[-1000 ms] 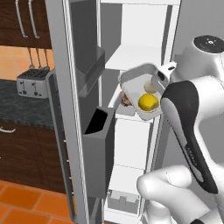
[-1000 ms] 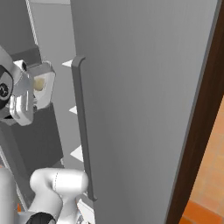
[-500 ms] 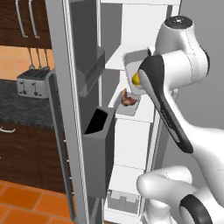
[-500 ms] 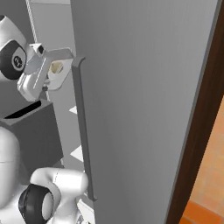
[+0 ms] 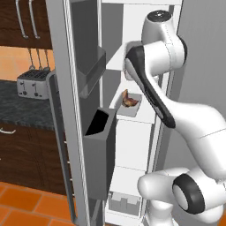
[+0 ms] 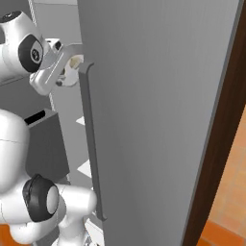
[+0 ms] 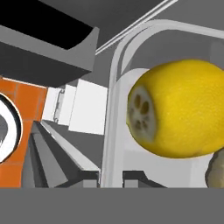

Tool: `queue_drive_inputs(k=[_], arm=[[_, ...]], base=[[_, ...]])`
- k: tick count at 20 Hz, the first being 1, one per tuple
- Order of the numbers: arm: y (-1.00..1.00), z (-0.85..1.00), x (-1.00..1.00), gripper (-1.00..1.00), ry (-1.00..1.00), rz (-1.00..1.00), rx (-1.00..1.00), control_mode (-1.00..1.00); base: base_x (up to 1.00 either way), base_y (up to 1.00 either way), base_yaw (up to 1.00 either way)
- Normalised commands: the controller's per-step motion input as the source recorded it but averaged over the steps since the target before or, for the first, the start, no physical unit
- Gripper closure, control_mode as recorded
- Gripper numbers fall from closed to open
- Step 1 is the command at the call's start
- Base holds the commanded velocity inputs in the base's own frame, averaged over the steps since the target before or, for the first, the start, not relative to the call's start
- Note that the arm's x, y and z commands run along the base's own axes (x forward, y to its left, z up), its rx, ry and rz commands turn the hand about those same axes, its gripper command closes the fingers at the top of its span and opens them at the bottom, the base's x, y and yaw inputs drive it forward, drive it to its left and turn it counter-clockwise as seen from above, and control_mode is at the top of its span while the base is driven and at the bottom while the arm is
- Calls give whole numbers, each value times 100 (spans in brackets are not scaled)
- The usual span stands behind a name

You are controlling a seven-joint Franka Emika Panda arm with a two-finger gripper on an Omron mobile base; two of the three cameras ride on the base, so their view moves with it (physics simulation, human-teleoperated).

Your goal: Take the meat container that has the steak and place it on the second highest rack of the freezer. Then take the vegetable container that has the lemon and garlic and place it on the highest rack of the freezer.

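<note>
The second half of the task was in hand: the meat container (image 5: 129,106) with the steak (image 5: 129,99) already sat on a white shelf inside the open freezer (image 5: 66,110), and the arm was carrying the vegetable container (image 7: 114,109) up toward the highest rack (image 5: 115,62). Whether the shelf under the meat container was truly the second highest could not be told from these views.

The gripper (image 7: 111,177) was all but closed, its dark tips pinching the white rim of the vegetable container at 6 o'clock in the hand view. In the right base view the gripper (image 6: 61,67) was held high, just beside the inner edge of the freezer door, with the container partly hidden behind that edge.

Inside the container the lemon (image 7: 177,109) lay large at 3 o'clock of the hand view, its cut stem end turned toward the rim. A pale rounded shape at 4 o'clock was probably the garlic (image 7: 215,171), though too little of it showed to be sure.

The next move likely called for levelling the tray, sliding it in over the top shelf, setting it down flat, then opening the gripper. A tilted tray could let the lemon roll out.
</note>
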Motion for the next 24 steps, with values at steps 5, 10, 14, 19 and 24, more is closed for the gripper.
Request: queue_drive_inputs(k=[5,10,14,19,24], arm=[[8,-5,51,100,-23,-3,1,-100],[0,0,76,100,-5,-3,4,-100],[0,0,76,100,0,-6,2,-100],[-3,0,65,100,2,-8,4,-100],[-8,-4,74,100,5,-9,4,-100]], base=[[0,0,0],[0,0,0],[0,0,0],[0,0,0],[0,0,0]])
